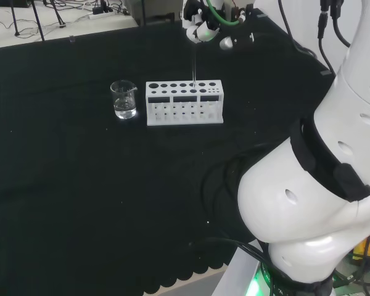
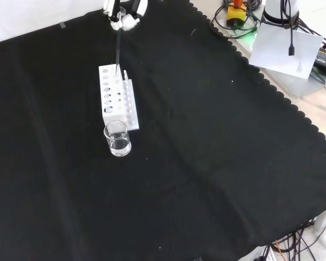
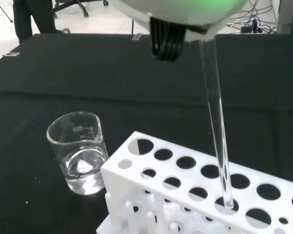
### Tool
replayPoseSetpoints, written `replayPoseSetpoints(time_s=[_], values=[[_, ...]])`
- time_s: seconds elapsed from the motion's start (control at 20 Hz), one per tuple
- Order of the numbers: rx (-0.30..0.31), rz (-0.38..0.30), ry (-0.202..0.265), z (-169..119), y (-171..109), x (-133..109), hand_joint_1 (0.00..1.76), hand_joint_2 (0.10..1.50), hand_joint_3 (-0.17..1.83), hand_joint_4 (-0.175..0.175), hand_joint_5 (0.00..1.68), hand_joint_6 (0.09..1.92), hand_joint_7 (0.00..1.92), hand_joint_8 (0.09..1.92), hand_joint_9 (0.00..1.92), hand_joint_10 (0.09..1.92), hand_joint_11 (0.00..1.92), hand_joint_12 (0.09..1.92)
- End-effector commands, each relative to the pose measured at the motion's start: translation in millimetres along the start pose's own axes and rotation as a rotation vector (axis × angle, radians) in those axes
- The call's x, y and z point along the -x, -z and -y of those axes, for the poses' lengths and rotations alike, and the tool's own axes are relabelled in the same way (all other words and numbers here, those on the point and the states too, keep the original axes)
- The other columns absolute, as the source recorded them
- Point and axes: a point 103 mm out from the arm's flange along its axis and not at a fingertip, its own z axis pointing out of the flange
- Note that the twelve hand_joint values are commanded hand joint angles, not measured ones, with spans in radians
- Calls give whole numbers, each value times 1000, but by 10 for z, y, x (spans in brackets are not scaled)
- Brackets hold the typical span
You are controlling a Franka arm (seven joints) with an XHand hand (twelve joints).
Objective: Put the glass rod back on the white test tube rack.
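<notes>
Above the white test tube rack (image 1: 184, 102) we hold the glass rod (image 3: 216, 124) nearly upright, its lower tip already dipped into 1 of the rack's top holes in the wrist view, so we judge the insertion begun but the release not yet made. We keep the rod vertical because the holes only accept it end-on, and we grip it by its upper end so that the hand (image 1: 201, 29) stays clear of the rack while the tip goes down. Our fingers are curled around the rod's top in a pinch, with the hand poised high over the rack and the arm stretched well out across the black cloth (image 2: 206, 163). Just beside the rack, at its left end in the head view, stands 1 beaker (image 1: 124, 99) holding a little clear liquid.
</notes>
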Motion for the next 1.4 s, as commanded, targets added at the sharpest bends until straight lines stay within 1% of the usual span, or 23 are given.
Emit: replayPoseSetpoints(time_s=[0.05, 0.4, 0.65, 0.8, 1.0, 1.1, 1.4], values=[[-16, -7, -5, -18, -103, 9, 1310, 687, 750, -175, 1152, 632, 1114, 1283, 1584, 1005, 1644, 907], [-27, -17, -8, -54, -217, 24, 1310, 685, 752, -175, 1153, 633, 1116, 1282, 1585, 1005, 1645, 908], [-57, -24, -9, -99, -402, 47, 1310, 684, 753, -175, 1153, 633, 1116, 1281, 1585, 1005, 1645, 908], [-62, -38, -18, -144, -487, 108, 1310, 684, 754, -175, 1153, 633, 1116, 1281, 1585, 1005, 1645, 908], [-60, -52, -36, -176, -522, 183, 1310, 684, 754, -175, 1153, 633, 1116, 1282, 1585, 1005, 1645, 909], [-72, -59, -45, -205, -552, 224, 1310, 684, 754, -175, 1152, 634, 1116, 1282, 1585, 1005, 1645, 909], [-93, -61, -42, -235, -643, 265, 1310, 684, 754, -175, 1151, 636, 1117, 1280, 1584, 1005, 1645, 910]])
